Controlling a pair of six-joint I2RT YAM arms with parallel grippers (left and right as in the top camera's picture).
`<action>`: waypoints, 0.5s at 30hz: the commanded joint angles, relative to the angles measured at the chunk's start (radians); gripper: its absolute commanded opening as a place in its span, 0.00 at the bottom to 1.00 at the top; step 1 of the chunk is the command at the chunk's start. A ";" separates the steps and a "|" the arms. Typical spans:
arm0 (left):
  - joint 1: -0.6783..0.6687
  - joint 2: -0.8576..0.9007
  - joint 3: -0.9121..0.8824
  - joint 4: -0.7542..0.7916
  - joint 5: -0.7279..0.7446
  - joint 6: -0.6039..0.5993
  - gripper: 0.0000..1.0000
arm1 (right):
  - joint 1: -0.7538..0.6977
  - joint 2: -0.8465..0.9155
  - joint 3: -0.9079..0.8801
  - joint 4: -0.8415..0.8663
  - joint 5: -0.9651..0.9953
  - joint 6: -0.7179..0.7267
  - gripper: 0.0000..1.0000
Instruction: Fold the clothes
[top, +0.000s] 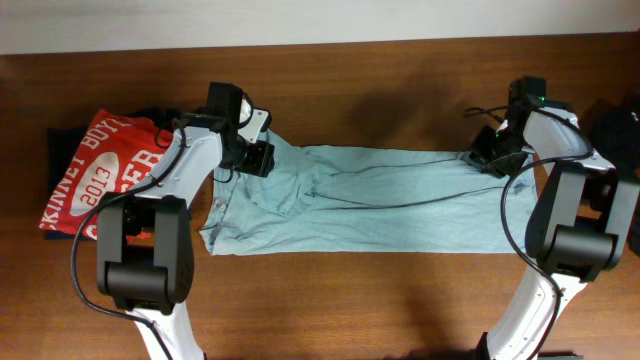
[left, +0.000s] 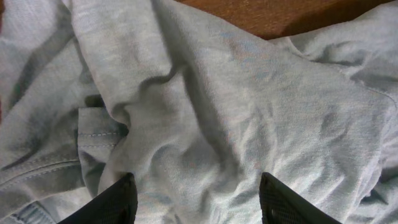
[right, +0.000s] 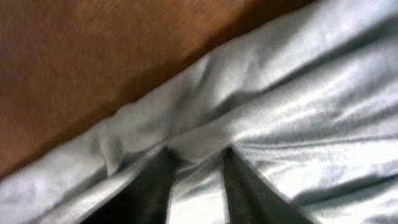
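Note:
The clothes (top: 380, 200), a pale grey-blue pair of trousers, lie stretched left to right across the wooden table (top: 380, 90), wrinkled and bunched at the left end. My left gripper (top: 258, 158) is down on the trousers' upper left end. In the left wrist view it (left: 196, 186) stands open, its fingers wide apart with rumpled cloth (left: 217, 106) lying between them. My right gripper (top: 487, 158) is at the trousers' upper right corner. In the right wrist view its jaws (right: 196, 158) stand narrow, closing on a raised fold of the fabric (right: 298, 106) near the trousers' edge.
A red t-shirt with white lettering (top: 110, 165) lies on a black garment (top: 60, 140) at the left side of the table. Another dark object (top: 620, 130) sits at the right edge. A thin black cable (top: 420, 201) droops over the trousers.

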 joint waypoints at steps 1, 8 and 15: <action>-0.005 0.003 -0.003 -0.001 0.003 0.017 0.63 | 0.012 0.004 -0.005 0.006 0.015 0.007 0.21; -0.005 0.003 -0.003 -0.002 0.003 0.017 0.63 | 0.011 -0.017 0.038 -0.039 0.014 -0.004 0.04; -0.004 0.003 -0.003 -0.002 0.003 0.017 0.63 | 0.011 -0.083 0.053 -0.112 0.012 -0.021 0.04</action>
